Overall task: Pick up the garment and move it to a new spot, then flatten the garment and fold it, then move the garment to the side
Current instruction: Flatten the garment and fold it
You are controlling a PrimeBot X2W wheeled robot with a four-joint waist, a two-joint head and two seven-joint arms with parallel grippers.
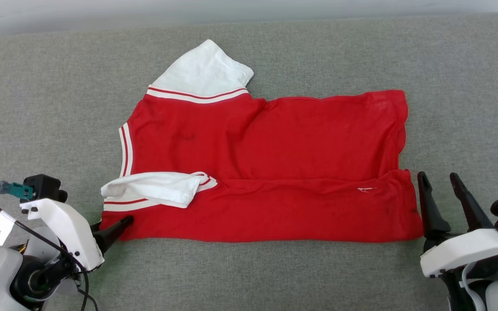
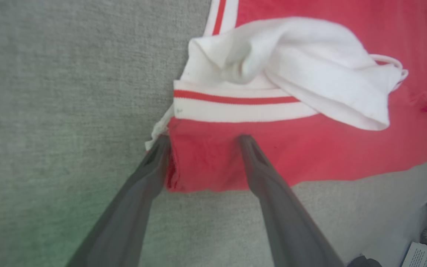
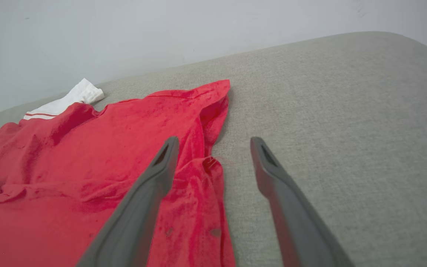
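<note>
**Jersey Laid Flat on Grey Cushion, Both Claws Wide**

At the left, the left gripper [image 2: 206,139] is seen with its jaws spread wide at the garment's [image 1: 275,164] near left corner. One finger is set against the outer edge, the other over the red cloth, and nothing is clamped. The garment is laid crosswise on the grey cushion [image 1: 249,276]. One white shoulder panel [image 1: 154,188] is flopped over its near left part, and another [image 1: 205,69] sticks out at the far left. At the right, the right gripper [image 1: 437,175] is held wide and empty just beside the near right corner.
</note>
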